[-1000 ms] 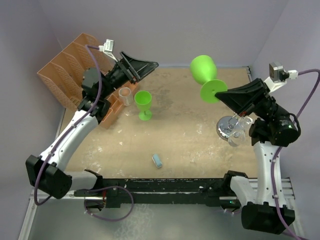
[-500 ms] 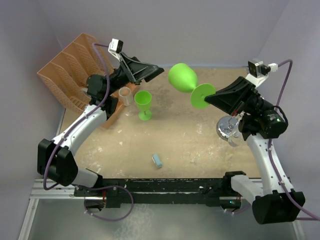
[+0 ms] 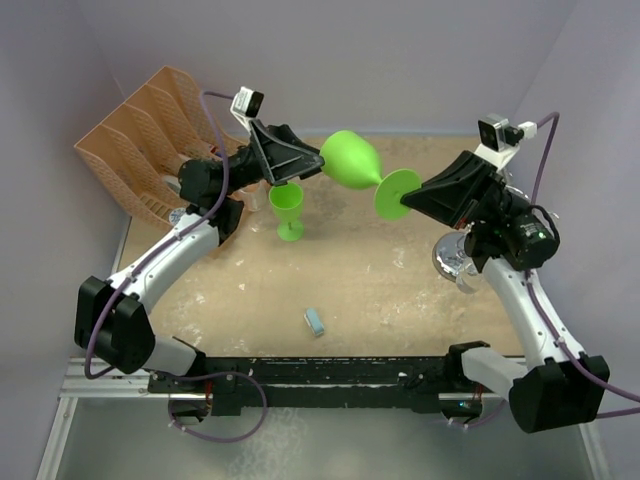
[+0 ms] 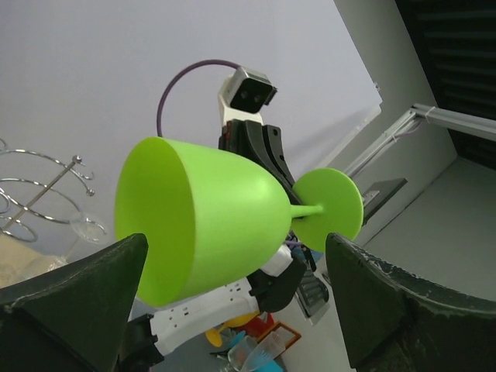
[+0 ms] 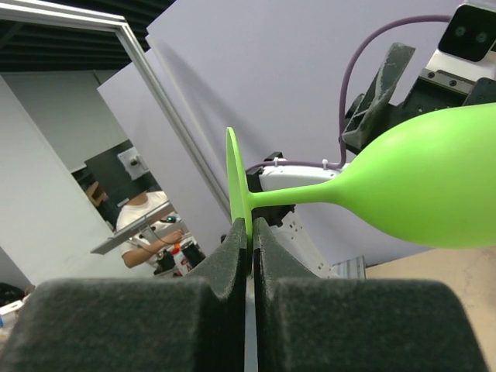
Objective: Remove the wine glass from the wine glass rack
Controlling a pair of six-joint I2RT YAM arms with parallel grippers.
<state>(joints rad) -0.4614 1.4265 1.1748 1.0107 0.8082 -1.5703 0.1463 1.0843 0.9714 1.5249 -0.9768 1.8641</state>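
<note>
My right gripper (image 3: 408,198) is shut on the round foot of a lime-green wine glass (image 3: 350,160), holding it sideways in the air over the back of the table. In the right wrist view the fingers (image 5: 232,256) pinch the thin foot edge-on, with the wine glass (image 5: 418,186) pointing away. My left gripper (image 3: 318,160) is open right at the bowl's mouth. In the left wrist view the wine glass (image 4: 209,225) fills the gap between the wide fingers (image 4: 70,302). The chrome wine glass rack (image 3: 458,262) stands under my right arm, and its wire loops (image 4: 39,194) show in the left wrist view.
A second green wine glass (image 3: 287,205) stands upright on the table below my left gripper. An orange file organizer (image 3: 140,130) fills the back left corner. A small blue object (image 3: 316,321) lies near the front middle. Walls close in behind and on both sides.
The right arm carried the green glass leftward, away from the rack, toward the middle. The left gripper swung right to meet its bowl and now partly hides the clear cup by the organizer.
</note>
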